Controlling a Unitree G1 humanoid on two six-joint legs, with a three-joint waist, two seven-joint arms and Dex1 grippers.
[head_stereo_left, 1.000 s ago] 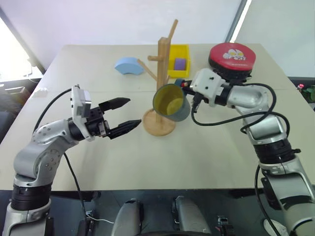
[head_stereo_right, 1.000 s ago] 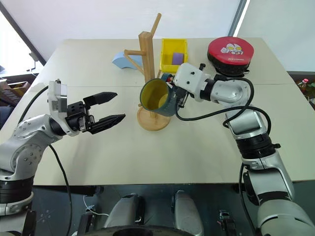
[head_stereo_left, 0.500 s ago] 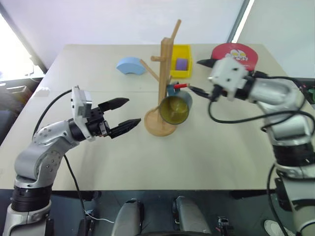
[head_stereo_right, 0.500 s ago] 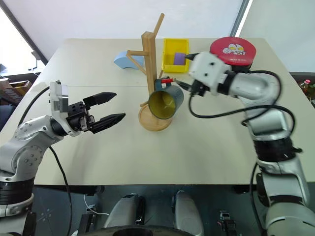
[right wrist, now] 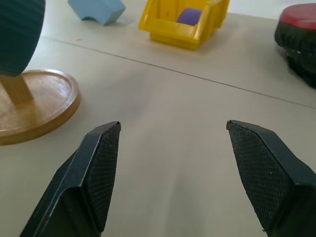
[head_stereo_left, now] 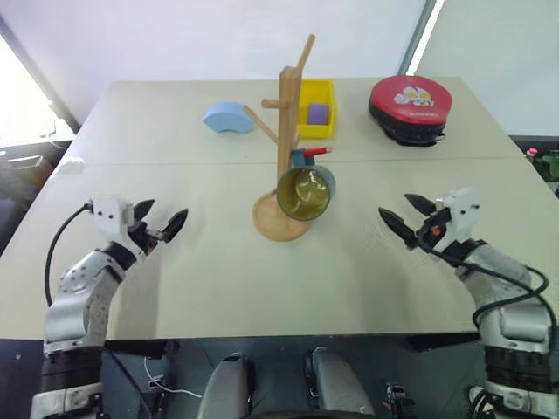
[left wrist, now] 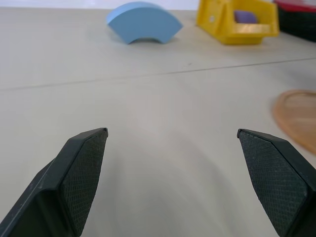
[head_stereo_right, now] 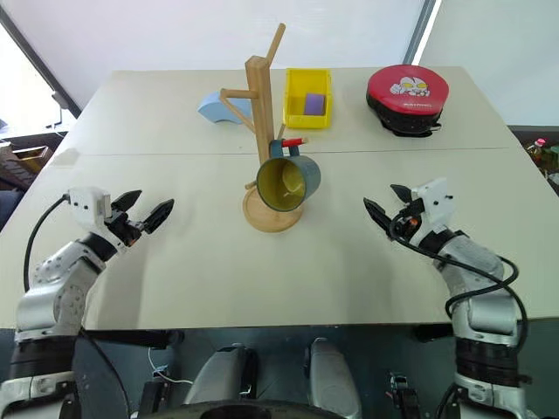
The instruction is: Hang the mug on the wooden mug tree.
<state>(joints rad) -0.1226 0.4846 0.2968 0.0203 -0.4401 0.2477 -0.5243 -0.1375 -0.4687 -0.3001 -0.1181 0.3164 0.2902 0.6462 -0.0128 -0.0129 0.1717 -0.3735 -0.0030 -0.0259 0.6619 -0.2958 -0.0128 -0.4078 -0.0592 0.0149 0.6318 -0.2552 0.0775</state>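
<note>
The mug (head_stereo_left: 305, 193) hangs by its handle on the upright wooden mug tree (head_stereo_left: 287, 131), mouth tipped toward the camera. Left hand (head_stereo_left: 160, 225) and right hand (head_stereo_left: 403, 218) are both spread, empty.

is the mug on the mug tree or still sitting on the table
On the tree. The mug hangs by its handle from a lower peg of the wooden mug tree, tipped with its yellow inside facing the camera, above the round base.

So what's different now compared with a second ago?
The right tool let go of the mug, which now hangs on the wooden mug tree, and drew back right. The left tool pulled back left. The other things stayed put.
</note>
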